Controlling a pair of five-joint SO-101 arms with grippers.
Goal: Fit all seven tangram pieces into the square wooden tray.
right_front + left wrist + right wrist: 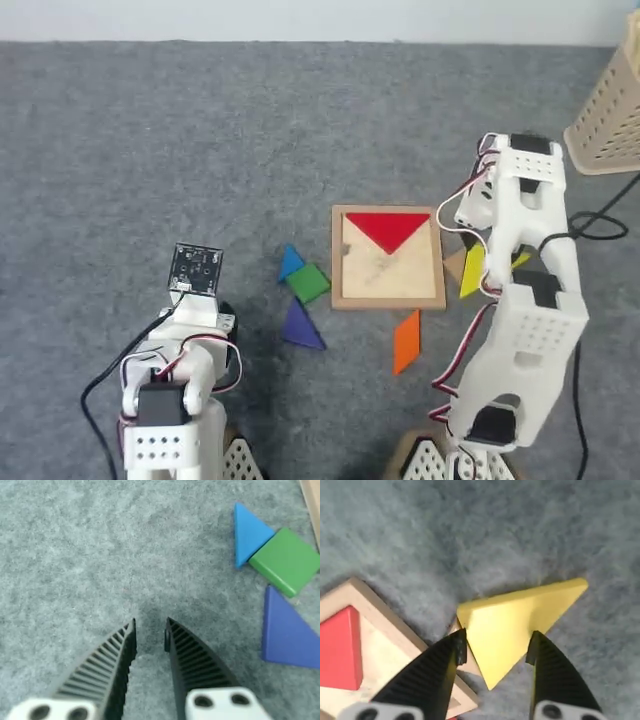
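1. Tray [337,262]: square, wooden, at mid-table on the grey carpet [150,150]. One piece is seated, a red triangle [387,230] filling the 12 o'clock part, its point toward the tray centre. The remaining floor of the tray is bare wood.
2. Right gripper [495,640]: at 3 o'clock of the tray, clamped on the yellow triangle [520,612], one finger against each side edge. In the high view the yellow triangle [472,270] appears as a narrow tilted sliver just beside the tray's 3 o'clock rim. In the right wrist view it lies just beside the tray, with the red triangle [337,647] off to the left.
3. Tan piece [454,264]: between the tray rim and the yellow triangle; shape cannot be told.
4. Left gripper [150,625]: fingers slightly apart, holding nothing, over bare carpet. The left arm [175,400] stands at 8 o'clock of the tray, well apart from it.
5. Loose pieces at 9 o'clock of the tray: blue triangle [290,263] touching the green square [309,283], which lies near the rim.
6. Violet triangle [300,327]: at 8 o'clock of the tray, just beside the green square.
7. Orange parallelogram [406,341]: at 6 o'clock, just beside the rim.
8. Beige perforated basket [610,110]: at 2 o'clock, well apart.
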